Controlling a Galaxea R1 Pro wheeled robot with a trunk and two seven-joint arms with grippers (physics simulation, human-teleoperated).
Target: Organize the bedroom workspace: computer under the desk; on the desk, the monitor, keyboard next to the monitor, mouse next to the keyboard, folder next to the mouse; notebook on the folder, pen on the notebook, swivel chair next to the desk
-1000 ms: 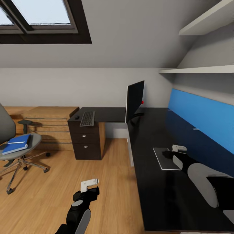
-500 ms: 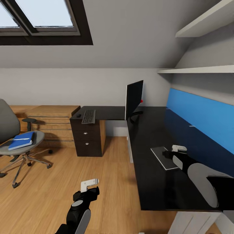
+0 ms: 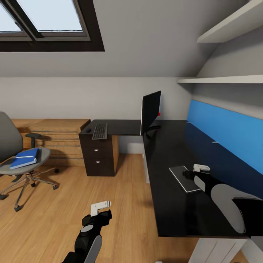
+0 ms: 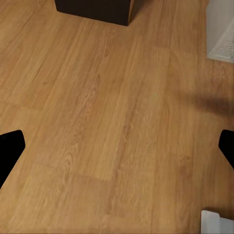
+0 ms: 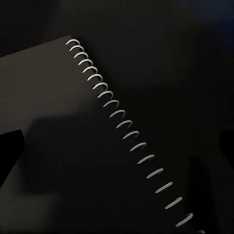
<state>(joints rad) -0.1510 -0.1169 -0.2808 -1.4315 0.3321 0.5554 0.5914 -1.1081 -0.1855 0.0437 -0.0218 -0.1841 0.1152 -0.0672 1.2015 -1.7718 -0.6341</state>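
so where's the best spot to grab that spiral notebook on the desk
Probably the plain long edge opposite the wire spiral. The notebook lies flat and closed on the desk, with the right gripper hovering over it, fingers apart. It is too thin to pinch from straight above, so come down at the edge facing the room, slip one finger under and clamp the cover. The coil would hold the fingers off.

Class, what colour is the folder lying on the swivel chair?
Bright blue folder, clearest in the head view.
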